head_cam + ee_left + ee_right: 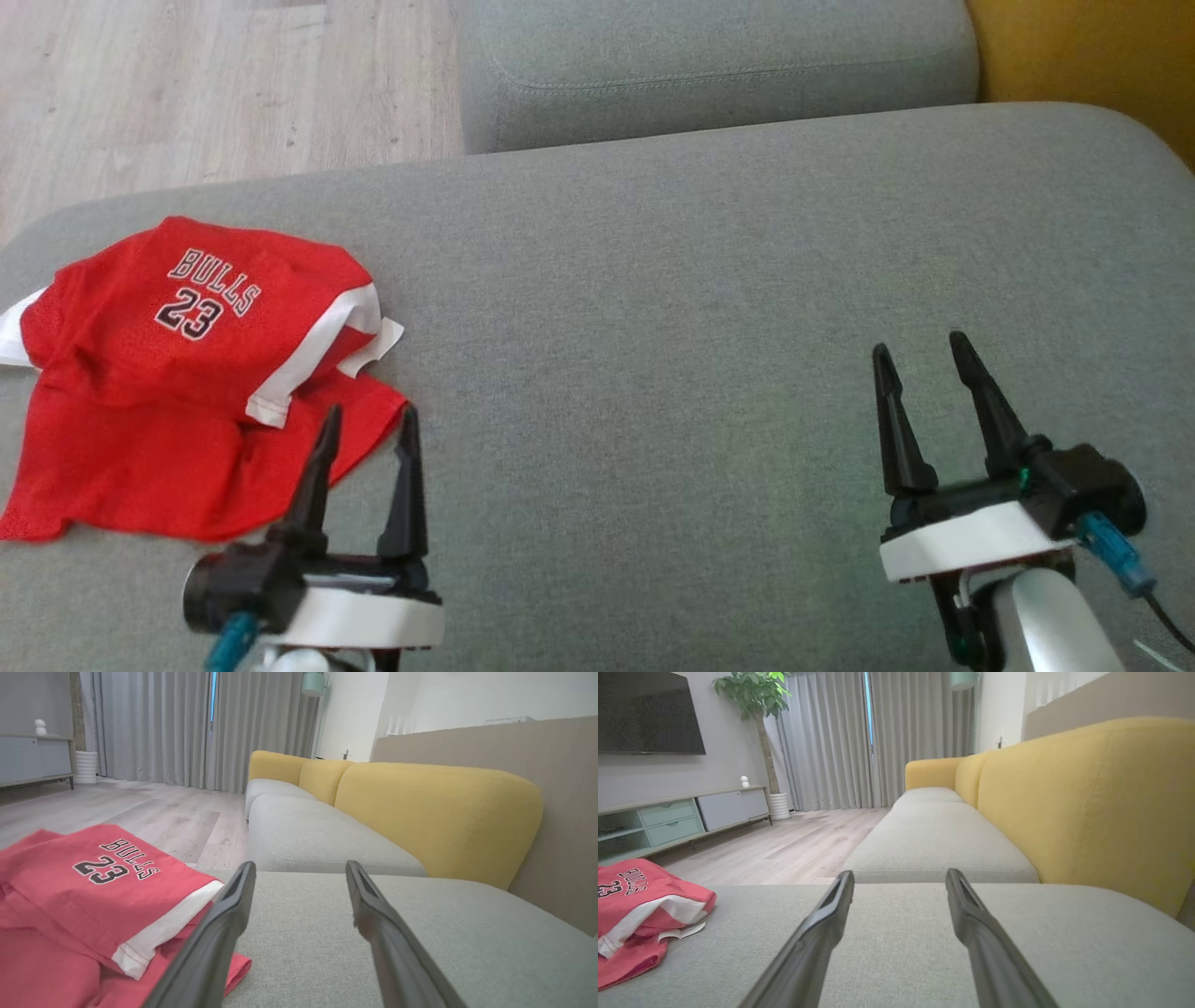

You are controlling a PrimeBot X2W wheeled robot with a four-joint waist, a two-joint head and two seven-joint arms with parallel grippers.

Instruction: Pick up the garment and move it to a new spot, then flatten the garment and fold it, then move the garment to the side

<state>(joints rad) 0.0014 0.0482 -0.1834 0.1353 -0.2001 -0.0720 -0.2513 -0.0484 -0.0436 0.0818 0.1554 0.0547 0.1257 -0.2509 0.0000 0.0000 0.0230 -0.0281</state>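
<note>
While looking down from the head camera, logged red garment (pixel 177 373) lying crumpled at 9 o'clock on grey seat cushion (pixel 653 280), close to that cushion's left edge. Sits loosely doubled over itself, with white trim along 1 fold and black-and-white "BULLS 23" lettering facing up. Spreads lower hem toward 7 o'clock. Found left gripper (pixel 371 413) at 7 o'clock, fingers parted wide and pointing to 12 o'clock, gripping nothing. Overlaps garment's right hem corner with 1 fingertip in head view; cannot tell whether touching or hovering just above. Checked from left wrist view: that finger crossing in front of hem, other finger over bare cushion. Found right gripper (pixel 919 343) at 4 o'clock, fingers likewise parted wide, empty, tilted slightly toward 11 o'clock, above bare cushion and well apart from garment. Seen from right wrist view: garment off at 9 o'clock, grey fabric alone between the 2 fingers. Noted 2nd grey cushion (pixel 709 65) at 12 o'clock, yellow backrest (pixel 1083 56) at 1 o'clock, pale wood floor (pixel 187 84) at 11 o'clock. Beyond, in wrist views, grey curtains (pixel 154 723), dark screen (pixel 644 711) and potted plant (pixel 756 690) at 10 to 11 o'clock.
</note>
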